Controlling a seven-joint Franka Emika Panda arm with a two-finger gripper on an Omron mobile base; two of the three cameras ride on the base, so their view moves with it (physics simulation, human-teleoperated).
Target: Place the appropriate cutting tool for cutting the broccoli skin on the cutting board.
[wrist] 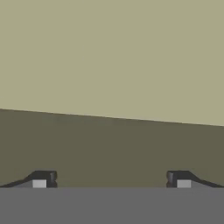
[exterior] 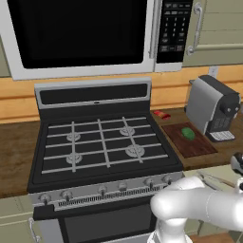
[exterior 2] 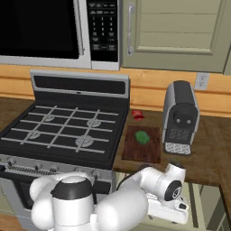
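From the left base view you can count one cutting board [exterior: 189, 139] on the counter right of the stove [exterior: 102, 142], one broccoli [exterior: 188, 133] lying on it, one small red item [exterior: 161, 114] behind the board near the wall, and one grey coffee machine [exterior: 212, 108] just beside the board's right edge. The arm's white body covers the lower right corner, and its far end is cut off by the frame edge.

From the right base view you get the same count: one cutting board [exterior 2: 142, 144], one broccoli [exterior 2: 142, 136], one red item [exterior 2: 137, 114], one coffee machine [exterior 2: 181, 117]. Here you see the arm bending down in front of the counter edge, below the board.

In the hand view, the gripper [wrist: 111, 179] shows two fingertips [wrist: 43, 179] spread wide with nothing between them, facing plain olive surfaces you cannot identify.
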